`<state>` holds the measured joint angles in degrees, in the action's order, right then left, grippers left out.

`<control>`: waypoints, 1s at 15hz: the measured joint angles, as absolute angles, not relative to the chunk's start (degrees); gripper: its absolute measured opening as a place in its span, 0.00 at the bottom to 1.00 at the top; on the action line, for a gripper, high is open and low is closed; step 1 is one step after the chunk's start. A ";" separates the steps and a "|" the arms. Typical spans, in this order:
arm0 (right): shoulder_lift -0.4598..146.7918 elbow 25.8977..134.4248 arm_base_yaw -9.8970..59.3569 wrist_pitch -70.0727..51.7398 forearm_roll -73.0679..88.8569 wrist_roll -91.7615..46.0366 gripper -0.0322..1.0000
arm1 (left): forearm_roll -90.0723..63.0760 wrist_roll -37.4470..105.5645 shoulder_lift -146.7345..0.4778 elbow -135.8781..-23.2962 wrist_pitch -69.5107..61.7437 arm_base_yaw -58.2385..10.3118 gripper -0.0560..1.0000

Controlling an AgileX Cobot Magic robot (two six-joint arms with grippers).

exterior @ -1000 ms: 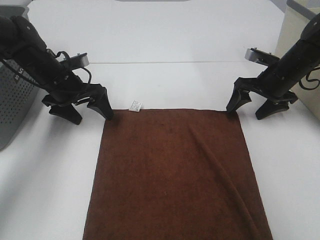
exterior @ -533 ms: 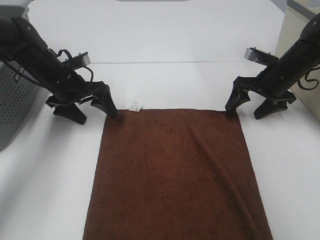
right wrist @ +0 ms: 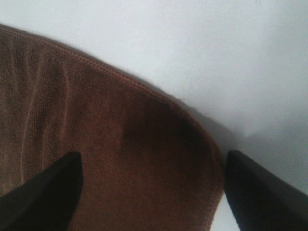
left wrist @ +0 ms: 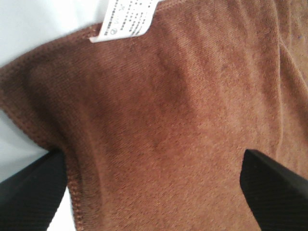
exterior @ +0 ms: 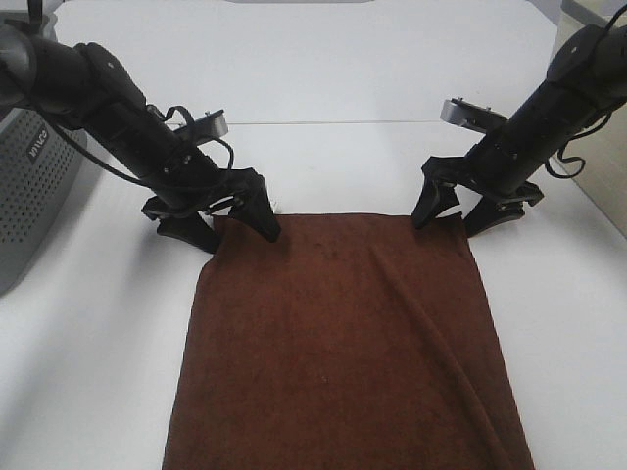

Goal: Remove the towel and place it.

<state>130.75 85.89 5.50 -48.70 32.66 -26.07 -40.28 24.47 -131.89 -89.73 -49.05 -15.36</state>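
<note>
While your left gripper (exterior: 238,221) and right gripper (exterior: 453,211) straddle the dark brown terry towel's (exterior: 343,343) far corners unclenched, a grey perforated basket (exterior: 29,201) flanks the white counter (exterior: 323,78)

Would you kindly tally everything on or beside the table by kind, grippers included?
Towels: 1, the brown towel, with its white tag
Grippers: 2, the left gripper and the right gripper, each open over a far corner of the towel
Baskets: 1, the grey basket
Bins: 1, the beige bin
Total: 5

left tool (exterior: 228,217) jaws spread, right tool (exterior: 462,210) jaws spread, both angled downward
</note>
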 joint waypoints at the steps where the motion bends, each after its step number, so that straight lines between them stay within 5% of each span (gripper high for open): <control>1: 130.81 85.89 5.50 -48.53 32.49 -25.67 0.73 | -40.28 23.66 -131.89 -89.73 -48.53 -15.47 0.90; 10: 131.44 85.89 5.79 -47.15 30.77 -25.21 0.23 | -40.28 20.97 -132.35 -89.73 -46.98 -15.53 0.70; 13: 131.49 85.89 5.79 -46.75 30.08 -25.15 0.04 | -39.53 19.94 -133.16 -89.67 -44.69 -15.53 0.31; 15: 131.49 85.89 5.79 -46.75 29.97 -25.15 0.04 | -39.25 20.17 -133.56 -89.67 -43.43 -15.53 0.07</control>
<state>131.49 85.89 5.79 -46.75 29.97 -25.15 -39.25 20.17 -133.56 -89.67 -43.43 -15.53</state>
